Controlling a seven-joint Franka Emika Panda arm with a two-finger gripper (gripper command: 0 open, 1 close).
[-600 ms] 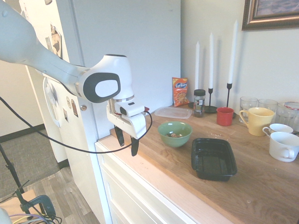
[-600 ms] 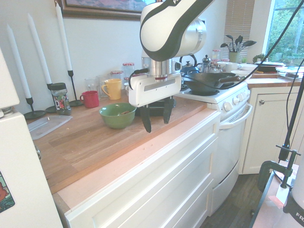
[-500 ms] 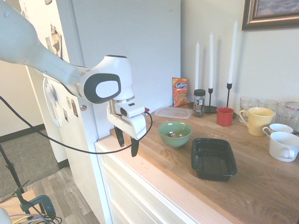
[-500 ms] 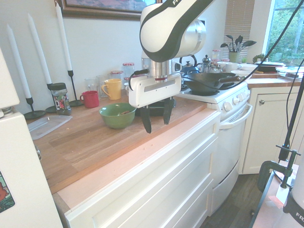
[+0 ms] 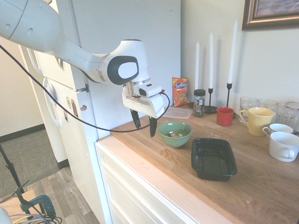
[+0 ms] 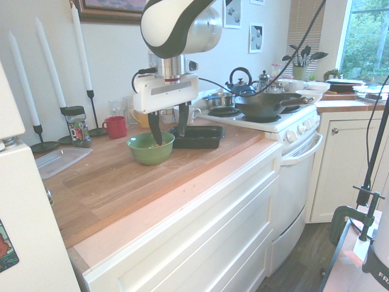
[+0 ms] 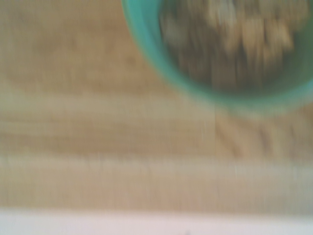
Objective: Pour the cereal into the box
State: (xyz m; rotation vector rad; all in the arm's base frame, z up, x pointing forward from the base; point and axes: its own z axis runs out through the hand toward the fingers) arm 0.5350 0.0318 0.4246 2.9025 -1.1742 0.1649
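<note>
cereal [image 7: 259, 39]: small light brown pieces, heaped loose in the bottom of the green bowl [image 5: 174, 134], blurred up close; box [image 5: 213, 159]: shallow black rectangular plastic tray, rounded corners, rimmed, open top, upright and flat on wood counter [image 5: 261, 186], just beside bowl, apart from it

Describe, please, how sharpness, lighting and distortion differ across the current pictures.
Wrist view: heavily blurred, the green bowl soft-edged and the cereal smeared; first exterior view: mostly sharp, somewhat washed out, with pale sheen on the black box; second exterior view: bright daylight at the window, wide-angle lean in the candles.
</note>
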